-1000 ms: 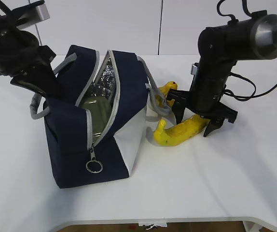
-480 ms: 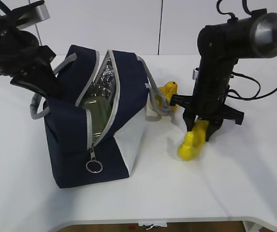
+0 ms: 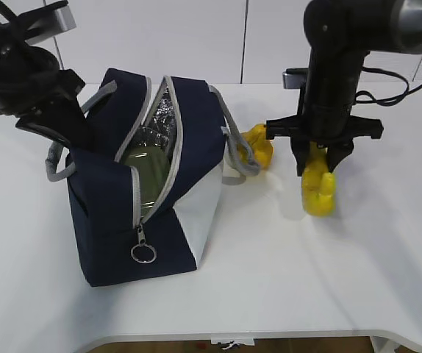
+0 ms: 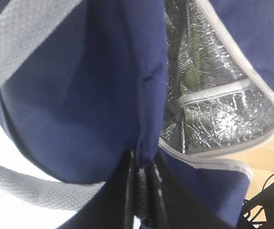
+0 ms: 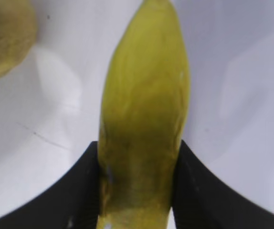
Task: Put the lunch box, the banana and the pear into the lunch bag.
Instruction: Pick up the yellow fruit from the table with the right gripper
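Right end effector [image 3: 318, 168] clamped the curved yellow banana [image 3: 317, 190]; left end effector [image 4: 142, 183] pinched the navy fabric lunch bag's [image 3: 148, 176] rim open. Best to lift clear, enter bag nose-first.

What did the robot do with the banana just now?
The right gripper closed on the banana, which had been lying on the table, and lifted it so it hangs downward. The left gripper kept pinching the lunch bag open; the pear and lunch box stayed put.

Navy lunch bag [image 3: 115, 198] with silver lining; bright yellow banana [image 3: 318, 190].
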You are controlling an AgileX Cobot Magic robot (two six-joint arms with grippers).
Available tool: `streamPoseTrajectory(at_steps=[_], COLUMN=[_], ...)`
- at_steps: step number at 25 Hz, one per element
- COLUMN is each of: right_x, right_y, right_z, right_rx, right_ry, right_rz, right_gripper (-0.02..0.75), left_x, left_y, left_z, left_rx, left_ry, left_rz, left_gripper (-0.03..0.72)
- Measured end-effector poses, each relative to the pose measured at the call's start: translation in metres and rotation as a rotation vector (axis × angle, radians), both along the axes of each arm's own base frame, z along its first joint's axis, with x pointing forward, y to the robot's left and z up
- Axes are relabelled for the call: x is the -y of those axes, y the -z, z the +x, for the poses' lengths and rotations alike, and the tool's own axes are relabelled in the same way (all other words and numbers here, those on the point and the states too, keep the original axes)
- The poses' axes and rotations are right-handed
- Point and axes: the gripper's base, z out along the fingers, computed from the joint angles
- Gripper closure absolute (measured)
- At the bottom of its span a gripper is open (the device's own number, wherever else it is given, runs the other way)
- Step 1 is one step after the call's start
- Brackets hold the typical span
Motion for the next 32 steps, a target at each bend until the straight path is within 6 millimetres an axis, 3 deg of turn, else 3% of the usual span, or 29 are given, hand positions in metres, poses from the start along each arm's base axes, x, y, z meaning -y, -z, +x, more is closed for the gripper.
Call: streamPoseTrajectory(at_steps=[4,9,13,17,22,28,32], right_x=[0.003,0.005,-0.01,-0.035,-0.057,-0.078,-0.083], right_y=[-0.037,-0.107,-0.147,-0.163,-0.156,-0.118,-0.095], right_z=[-0.008,-0.016,-0.018,-0.021,-0.015,0.006,0.018], right_rx=[0.081,0.252,0.328,0.371,0.357,0.303,0.279], right_ry=[-0.058,-0.065,-0.077,-0.219,-0.341,-0.384,-0.355], right_rz=[0.009,0.072,0.269,0.54,0.76,0.935,0.952], right_gripper=[0.443,0.444,0.445,0.445,0.445,0.445,0.445], left_x=[0.0,0.0,0.0,0.0,0.0,0.0,0.0], left_y=[0.0,0.0,0.0,0.0,0.0,0.0,0.0], left_z=[0.0,0.0,0.0,0.0,0.0,-0.001,-0.001], left_rx=[0.0,0.0,-0.002,-0.002,-0.003,-0.006,-0.008], left_ry=[0.0,0.0,0.001,0.001,0.002,0.004,0.005], left_rz=[0.0,0.0,0.0,0.0,0.0,0.002,0.002], left_gripper=[0.673,0.673,0.673,0.673,0.673,0.673,0.673])
